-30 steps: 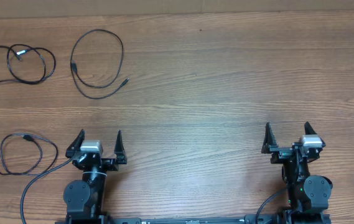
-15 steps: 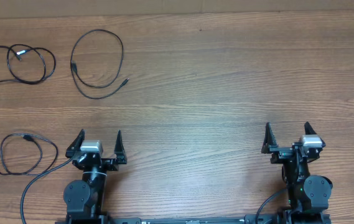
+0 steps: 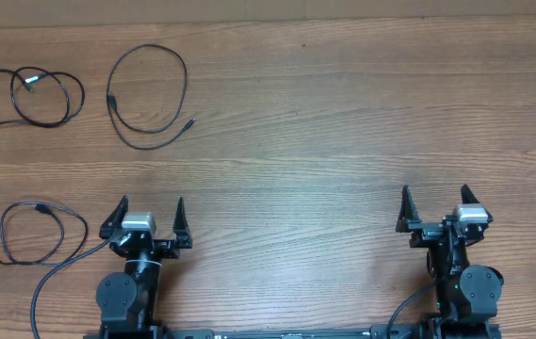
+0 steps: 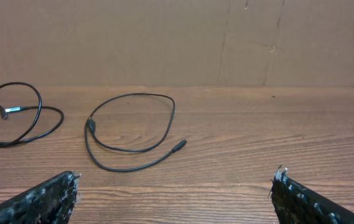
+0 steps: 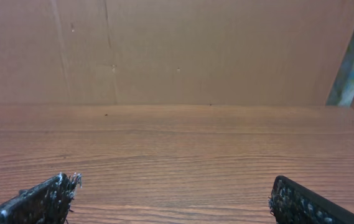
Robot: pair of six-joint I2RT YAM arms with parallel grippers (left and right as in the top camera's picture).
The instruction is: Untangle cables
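Note:
Three thin black cables lie apart on the wooden table. One loose loop (image 3: 184, 87) with a plug end lies at the far left-centre; it also shows in the left wrist view (image 4: 172, 112). A coiled cable (image 3: 64, 115) lies at the far left; part of it shows in the left wrist view (image 4: 40, 99). A third loop (image 3: 4, 229) lies at the near left beside the left arm. My left gripper (image 3: 150, 207) is open and empty at the near edge, its fingertips wide apart (image 4: 175, 179). My right gripper (image 3: 434, 196) is open and empty at the near right (image 5: 175, 182).
A thicker black wire (image 3: 56, 273) runs from the left arm's base past the near-left loop. A brown cardboard wall (image 4: 164, 37) stands behind the table's far edge. The table (image 3: 343, 122) is bare wood on the right half.

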